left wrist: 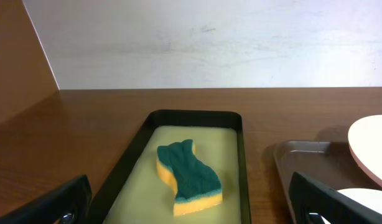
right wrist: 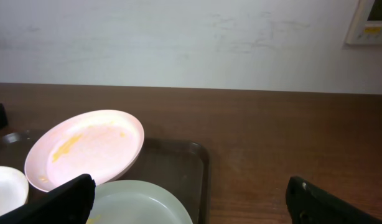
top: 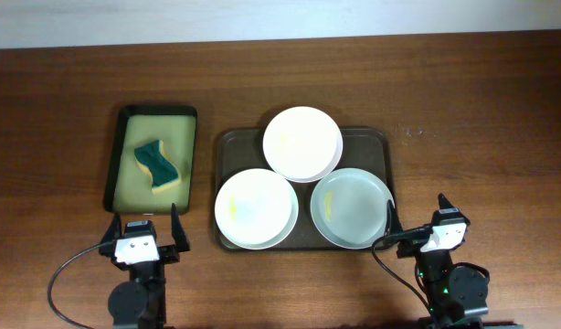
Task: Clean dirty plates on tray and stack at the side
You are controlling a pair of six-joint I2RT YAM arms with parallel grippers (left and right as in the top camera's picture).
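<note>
Place: looking like a robot lab or test room.
Rig: left arm (top: 134, 297) and right arm (top: 454, 288) sitting at the edge of a brown wooden table (top: 500, 110).
Backdrop: plain white wall (right wrist: 178, 37) running behind, carrying a small wall panel (right wrist: 369, 23), possibly a thermostat.

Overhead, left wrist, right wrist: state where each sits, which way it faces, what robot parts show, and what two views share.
Overhead: above the table, looking straight down on brown tray, plates and sponge; left end effector and right end effector show at bottom.
Left wrist: on the left arm, low, facing the far wall over the sponge; its fingers fill the bottom corners.
Right wrist: on the right arm, low, facing that wall over the plates; its fingers show likewise.
Shared: overhead and left wrist both show the sponge.
</note>
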